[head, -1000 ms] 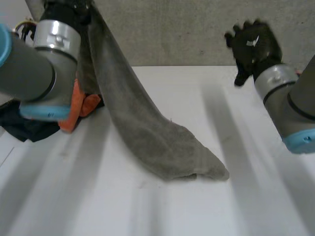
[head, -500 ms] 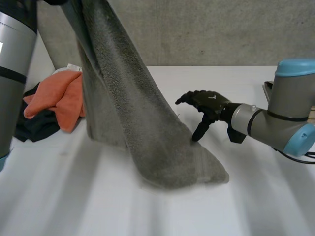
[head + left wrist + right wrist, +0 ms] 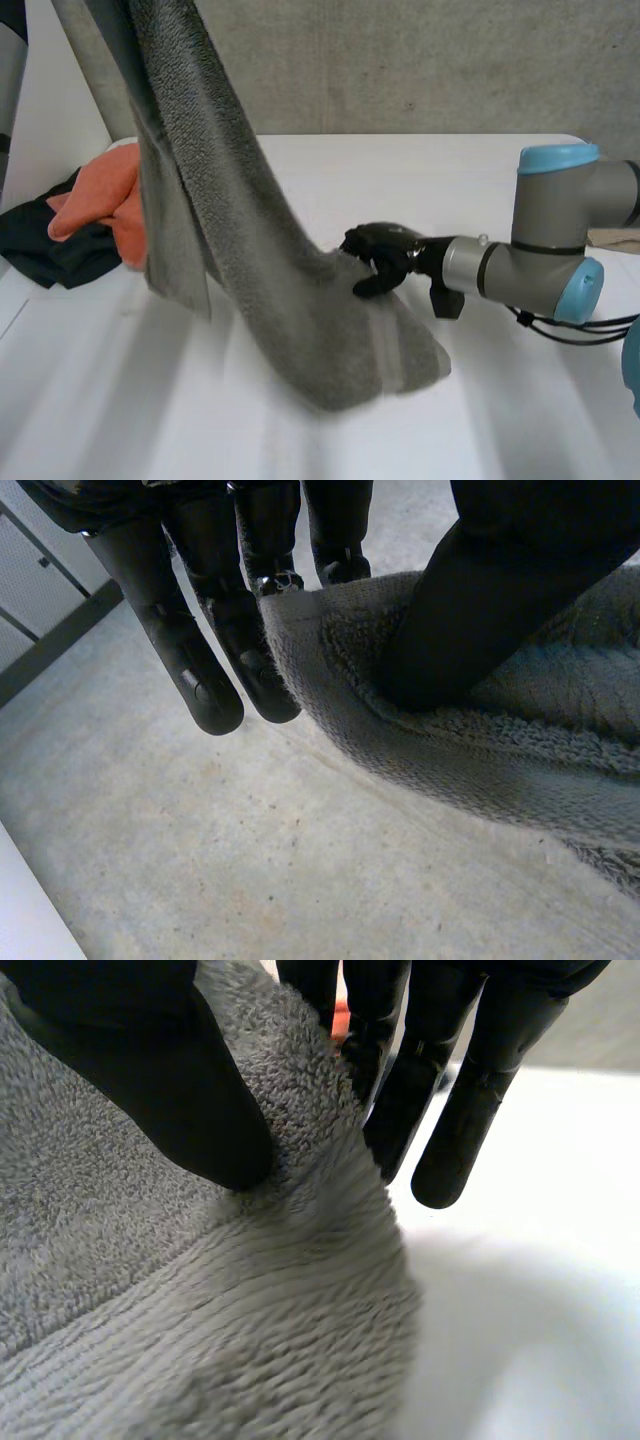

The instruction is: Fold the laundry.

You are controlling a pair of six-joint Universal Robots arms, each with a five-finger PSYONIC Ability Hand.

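Observation:
A grey towel point(image 3: 250, 260) hangs from high at the left and slopes down to the white table point(image 3: 520, 400), where its lower end hangs smooth. My left hand point(image 3: 190, 650) holds the towel point(image 3: 480, 730) up by its top edge, thumb pressing the cloth against the fingers. My right hand point(image 3: 378, 258) reaches in low from the right and grips the towel's right edge just above the table. In the right wrist view the thumb point(image 3: 150, 1070) lies on the towel point(image 3: 200, 1310) and the fingers point(image 3: 470, 1090) curl behind its edge.
An orange cloth point(image 3: 105, 200) lies on a dark garment point(image 3: 40, 245) at the table's left side, behind the hanging towel. A grey wall point(image 3: 450, 60) runs along the table's far edge.
My right hand has moved left from beside the towel onto its edge and closed on it. The towel has been lifted higher and swung slightly left.

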